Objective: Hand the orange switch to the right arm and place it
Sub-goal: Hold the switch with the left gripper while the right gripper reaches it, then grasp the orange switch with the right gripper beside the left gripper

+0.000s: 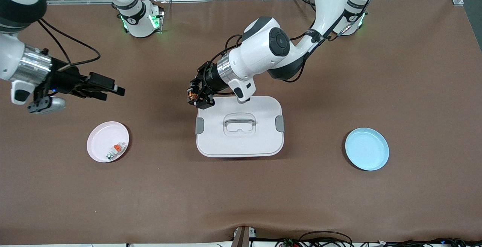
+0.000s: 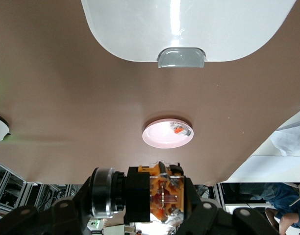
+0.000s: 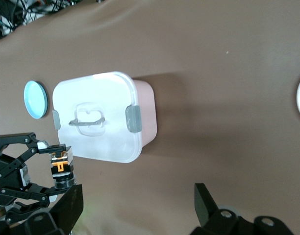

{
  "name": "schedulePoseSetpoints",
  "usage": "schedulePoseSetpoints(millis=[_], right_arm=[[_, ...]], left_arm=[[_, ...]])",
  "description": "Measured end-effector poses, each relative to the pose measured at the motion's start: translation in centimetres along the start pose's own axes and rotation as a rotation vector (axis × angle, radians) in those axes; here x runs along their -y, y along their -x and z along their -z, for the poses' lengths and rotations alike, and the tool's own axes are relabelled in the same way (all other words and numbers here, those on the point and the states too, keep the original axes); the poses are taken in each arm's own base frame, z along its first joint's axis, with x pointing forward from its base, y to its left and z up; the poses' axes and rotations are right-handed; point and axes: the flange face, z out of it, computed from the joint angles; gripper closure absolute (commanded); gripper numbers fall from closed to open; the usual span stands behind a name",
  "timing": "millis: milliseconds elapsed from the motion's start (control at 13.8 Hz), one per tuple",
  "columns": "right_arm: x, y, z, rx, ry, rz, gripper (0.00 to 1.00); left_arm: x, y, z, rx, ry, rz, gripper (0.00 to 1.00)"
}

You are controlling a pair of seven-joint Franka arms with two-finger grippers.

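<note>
The orange switch [image 1: 192, 96], a stubby black part with an orange section, hangs in the air with my left gripper [image 1: 197, 99] shut on it. It is over the table beside the corner of the white lidded box [image 1: 239, 141], toward the right arm's end. The left wrist view shows the orange switch [image 2: 157, 193] clamped crosswise between the jaws. My right gripper [image 1: 111, 92] is open and empty, over bare table near the right arm's end, with a gap between it and the switch. From the right wrist view the orange switch [image 3: 60, 167] shows past one of my open fingers [image 3: 66, 208].
A pink plate [image 1: 98, 141] holding a whitish-grey part with an orange tab [image 1: 115, 150] lies nearer the front camera than the right gripper. The white box stands mid-table. A light blue plate [image 1: 367, 149] lies toward the left arm's end.
</note>
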Motion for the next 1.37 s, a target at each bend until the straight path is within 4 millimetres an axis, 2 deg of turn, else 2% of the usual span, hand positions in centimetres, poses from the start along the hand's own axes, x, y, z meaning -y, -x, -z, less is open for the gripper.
schedulePoseSetpoints(millis=[289,650,1156,1373], right_arm=[[3.1,1.6,-4.1,-0.001,-0.035,0.026,0.0],[4.6,3.0,-7.8,-0.008,-0.069,0.025,0.0],[8.4,4.3,-10.9,-0.019,-0.106,0.048,0.0],[9.9,4.3,-13.2,-0.045,-0.116,0.03,0.0]], left_arm=[[0.0,0.0,0.0,-0.003,0.002,0.024,1.0],[-0.1,-0.2,-0.2,-0.012,0.006,0.026,1.0],[-0.2,0.4,0.3,0.001,0.016,0.02,1.0],[-0.4,0.8,0.7,0.01,0.025,0.017,1.0]])
